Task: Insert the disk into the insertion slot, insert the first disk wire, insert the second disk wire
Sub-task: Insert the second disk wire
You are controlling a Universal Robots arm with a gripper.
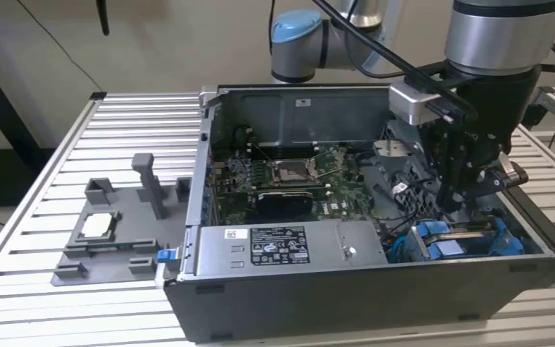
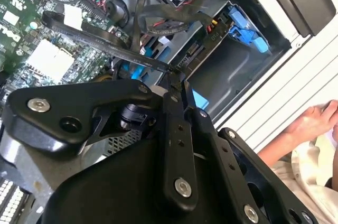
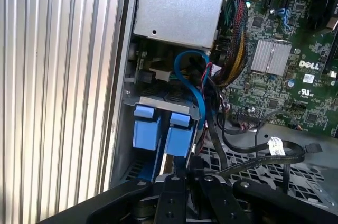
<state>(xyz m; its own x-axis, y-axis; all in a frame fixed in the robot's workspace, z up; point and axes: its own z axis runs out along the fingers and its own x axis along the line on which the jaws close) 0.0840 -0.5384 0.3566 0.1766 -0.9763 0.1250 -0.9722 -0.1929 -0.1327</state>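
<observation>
Pinching together at their tips, the fingers (image 2: 177, 129) of the gripper (image 2: 173, 76) are closing on the end of a black flat cable (image 2: 105, 38) in the second wrist view. The cable is running back from the tips across the case's interior towards the motherboard (image 2: 47, 57).

Just beyond the tips, the disk (image 3: 177, 138) is sitting in the insertion slot (image 2: 232, 68). In the first wrist view its bright blue carrier tabs are standing side by side against the grey metal of the bay, while its silver body is staying mostly hidden behind them. A blue cable (image 3: 189, 78) and a bundle of black wires are looping just beside the tabs.

In the exterior view the gripper (image 1: 459, 201) is hanging down inside the black computer case (image 1: 355, 303), close above the blue carrier of the disk (image 1: 448, 249) at the case's corner on the exterior view's right. The motherboard (image 1: 287, 181) is lying flat in the middle of the case. A grey power supply box (image 1: 287, 246) with a label is sitting along the near wall.

The case is resting on a slatted metal table (image 1: 27, 238). A grey fixture tray (image 1: 113, 238) is lying on the table beside the case, on the exterior view's left, carrying a small square chip (image 1: 97, 226).

In the second wrist view a person's hand (image 2: 311, 121) is resting at the table's edge, well apart from the case.
</observation>
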